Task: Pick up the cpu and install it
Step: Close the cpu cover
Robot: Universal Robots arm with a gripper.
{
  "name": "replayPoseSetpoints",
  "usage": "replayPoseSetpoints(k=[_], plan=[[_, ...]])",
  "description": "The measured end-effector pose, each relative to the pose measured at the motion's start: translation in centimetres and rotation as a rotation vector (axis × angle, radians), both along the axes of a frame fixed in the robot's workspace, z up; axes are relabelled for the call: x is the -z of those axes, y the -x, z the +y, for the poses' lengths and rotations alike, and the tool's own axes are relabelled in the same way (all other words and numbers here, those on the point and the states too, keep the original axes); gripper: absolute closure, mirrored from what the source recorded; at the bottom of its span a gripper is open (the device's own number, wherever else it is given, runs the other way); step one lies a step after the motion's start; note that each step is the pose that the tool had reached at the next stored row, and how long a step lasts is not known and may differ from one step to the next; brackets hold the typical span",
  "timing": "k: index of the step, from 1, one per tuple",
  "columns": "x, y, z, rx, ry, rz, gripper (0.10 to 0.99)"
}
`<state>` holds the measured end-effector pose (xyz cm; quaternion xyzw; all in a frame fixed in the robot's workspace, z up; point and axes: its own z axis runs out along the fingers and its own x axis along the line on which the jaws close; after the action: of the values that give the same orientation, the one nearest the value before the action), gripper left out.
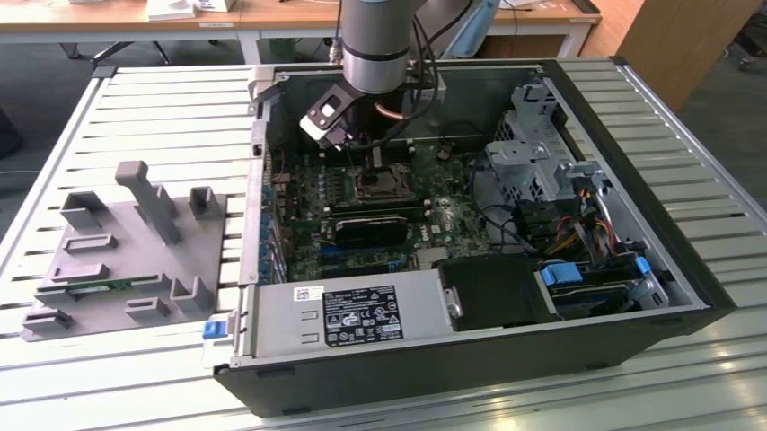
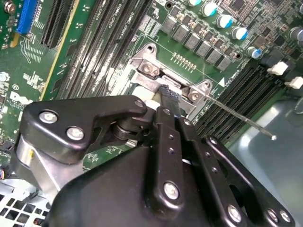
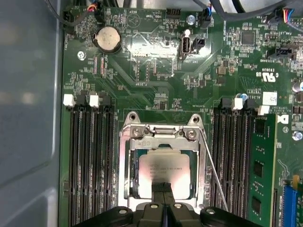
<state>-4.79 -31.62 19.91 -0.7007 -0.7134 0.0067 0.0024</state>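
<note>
The cpu (image 3: 163,163), a flat square chip with a silver-grey top, lies flat inside the metal frame of the socket (image 3: 163,133) on the green motherboard. My gripper (image 3: 163,188) hangs straight over the chip's edge, its two black fingers pressed together with nothing between them. I cannot tell whether the tips touch the chip. In the second wrist view the gripper (image 2: 169,94) points down at the socket frame (image 2: 150,70). In the exterior view the arm (image 1: 381,45) reaches down into the open computer case over the socket (image 1: 377,184).
A thin wire lever (image 3: 214,176) slants beside the socket. Memory slots flank it, with a green memory stick (image 3: 258,179) in one. The case holds a power supply (image 1: 348,314) and a drive cage (image 1: 540,144). A grey fixture (image 1: 120,242) sits on the exterior view's left.
</note>
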Motion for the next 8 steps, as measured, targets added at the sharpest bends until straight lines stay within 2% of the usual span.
replayPoseSetpoints(k=[4,8], plan=[[0.04,-0.98,0.01,0.0,-0.001,0.0001,0.98],[-0.23,-1.16,0.06,0.0,-0.004,-0.0017,0.98]])
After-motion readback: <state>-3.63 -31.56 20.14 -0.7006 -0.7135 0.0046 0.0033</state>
